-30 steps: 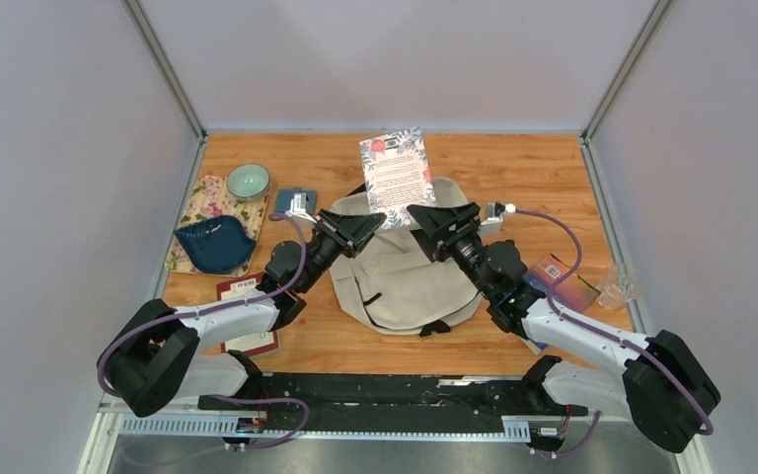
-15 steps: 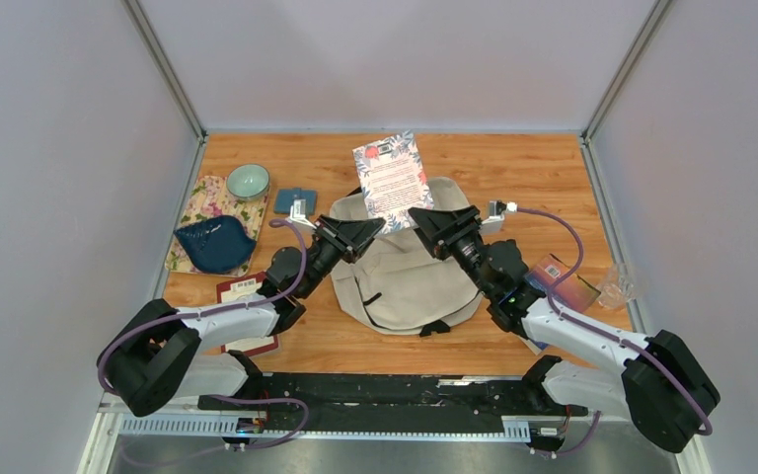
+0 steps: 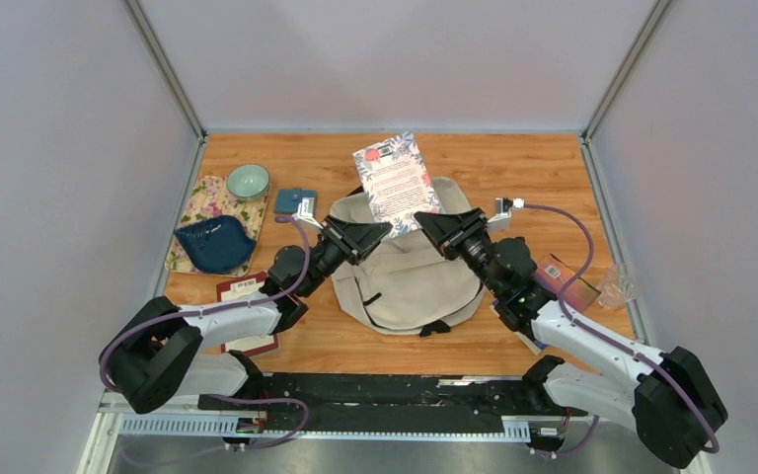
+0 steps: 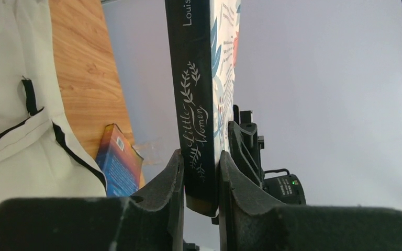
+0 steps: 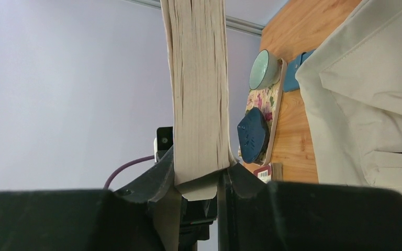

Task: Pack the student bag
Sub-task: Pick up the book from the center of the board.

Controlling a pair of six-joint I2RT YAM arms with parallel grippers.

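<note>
The student bag (image 3: 410, 281) lies flat at the centre of the table (image 3: 513, 168), w/ black zipper lines and strap pieces showing on its upper side. Over its far end, i.e. at 12 o'clock of the bag, a book (image 3: 396, 185) is held up in the air. Its cover faces the top cam and its top leans slightly toward 11 o'clock.

Both claws have the book. The left gripper (image 3: 375, 232) takes it at approx. 7 o'clock of the cover. In its wrist cam the two pads press on both sides of the dark spine, w/ no gap visible. The right gripper (image 3: 426, 223) takes it at approx. 5 o'clock. Its wrist cam shows the jaws narrowed onto the page block, both touching the paper, so I judge it grips also.

Why two grips: prob. a hand-over between the arms, or to steady a thick book so it does not swing while aimed at the bag. Whether the bag mouth is open I cannot tell.

Other things wait apart. A blue pouch (image 3: 295, 200), a bowl (image 3: 247, 180) and a dark blue dish (image 3: 215, 245) on a floral mat (image 3: 202, 202) are at 9–10 o'clock of the bag. A second book (image 3: 563, 276) is at 3 o'clock. The packing seems at an early stage, since the bag looks flat, not filled
</note>
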